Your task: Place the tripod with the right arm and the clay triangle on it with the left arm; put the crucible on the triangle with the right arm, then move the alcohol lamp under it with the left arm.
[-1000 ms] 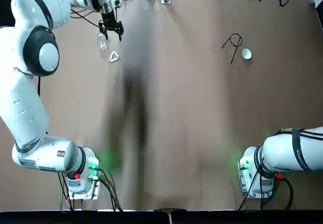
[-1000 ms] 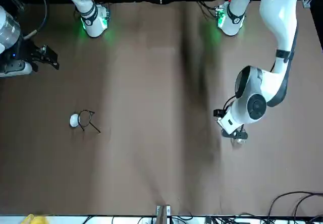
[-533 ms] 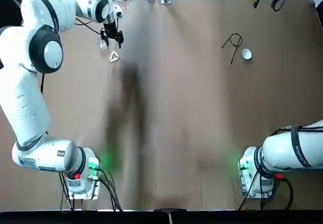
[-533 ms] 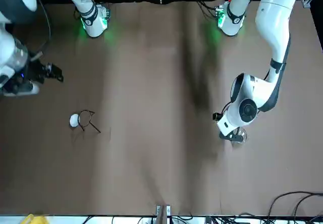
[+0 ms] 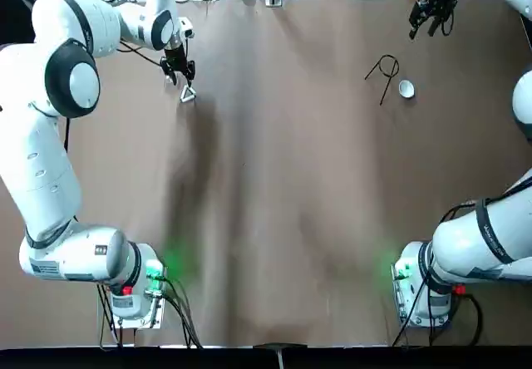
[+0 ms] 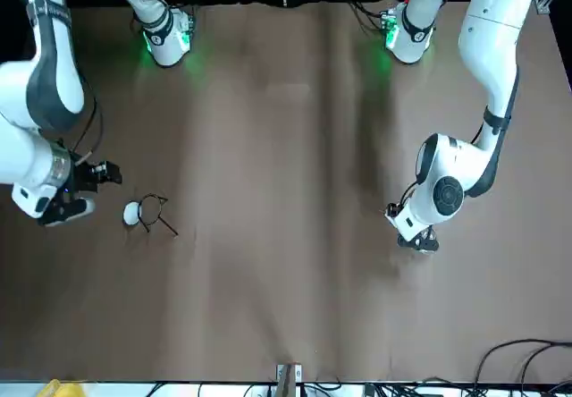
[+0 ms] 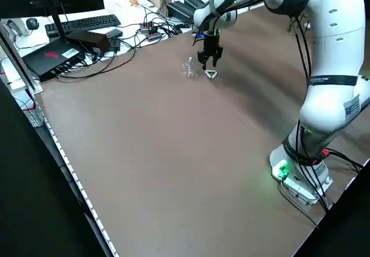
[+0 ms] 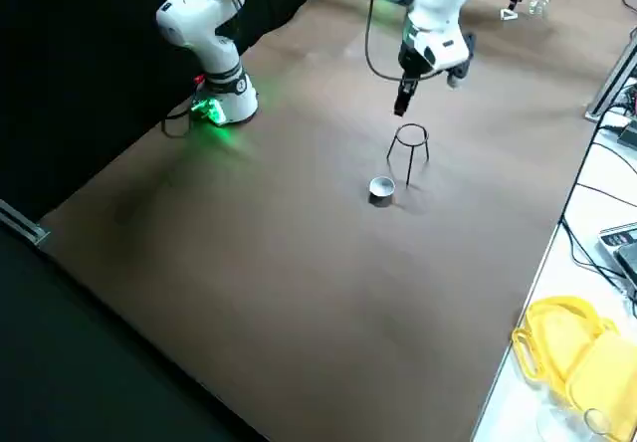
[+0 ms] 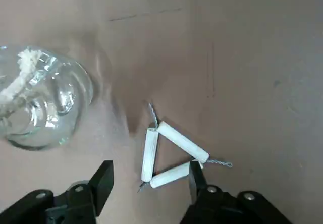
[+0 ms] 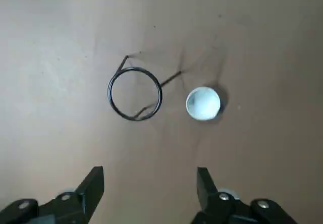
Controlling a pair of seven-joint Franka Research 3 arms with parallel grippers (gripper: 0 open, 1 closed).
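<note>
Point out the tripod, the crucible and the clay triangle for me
tripod (image 10: 111,101), right wrist view, on its ring
crucible (image 8: 381,199), right side view, on its outer wall
clay triangle (image 9: 150,154), left wrist view, on one white tube

And the right gripper (image 5: 422,32) swings its jaws in from the table's far right corner, nearer the wire stand (image 10: 109,94)! The left gripper (image 5: 182,81) has eased from the far edge, jaws now closer to the white triangle (image 9: 182,142).
</note>
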